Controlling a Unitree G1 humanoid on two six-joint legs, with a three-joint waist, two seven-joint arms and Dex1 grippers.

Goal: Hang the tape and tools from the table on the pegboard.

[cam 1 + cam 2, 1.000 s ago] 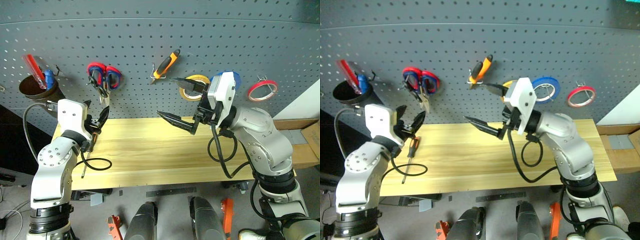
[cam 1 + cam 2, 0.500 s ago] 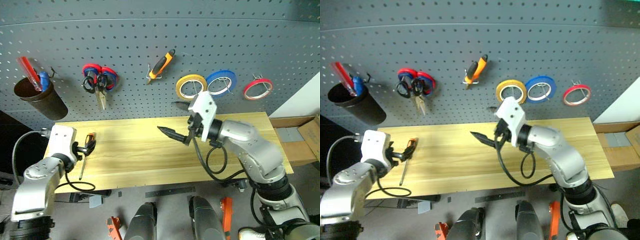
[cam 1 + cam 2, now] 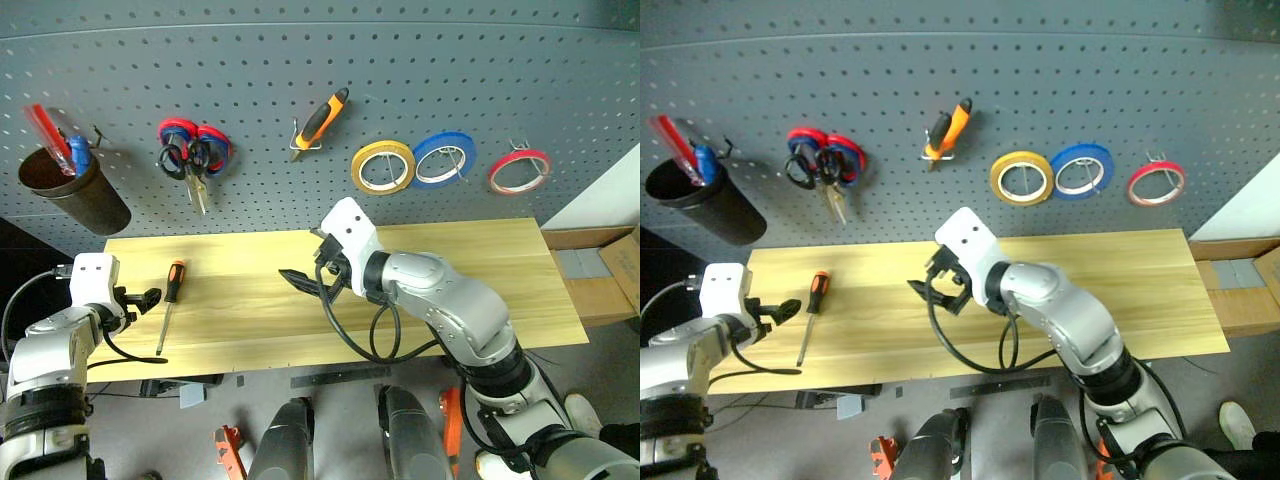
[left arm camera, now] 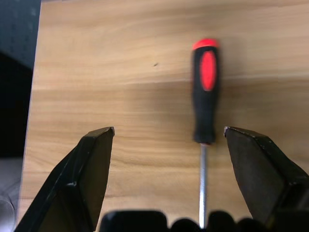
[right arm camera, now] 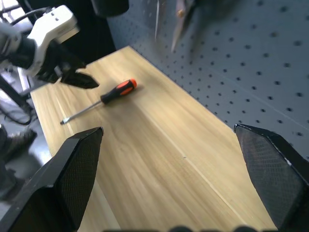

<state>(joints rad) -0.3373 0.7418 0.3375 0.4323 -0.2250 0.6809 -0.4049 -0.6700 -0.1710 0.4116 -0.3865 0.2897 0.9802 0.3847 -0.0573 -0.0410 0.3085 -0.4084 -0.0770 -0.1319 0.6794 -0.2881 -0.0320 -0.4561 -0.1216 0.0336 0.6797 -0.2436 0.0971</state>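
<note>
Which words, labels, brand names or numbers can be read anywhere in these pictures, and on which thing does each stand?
None can be read.
The screwdriver handle shows only plain orange and black, no print.
The tape rolls, such as the red tape, the pegboard and the table show no lettering.

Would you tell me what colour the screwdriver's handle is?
The screwdriver has an orange and black handle, clearest in the left wrist view.

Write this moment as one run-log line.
left end effector: open, above and just left of orange-and-black-handled screwdriver | right end effector: open, empty | yellowish wooden table: screwdriver unhung
</note>
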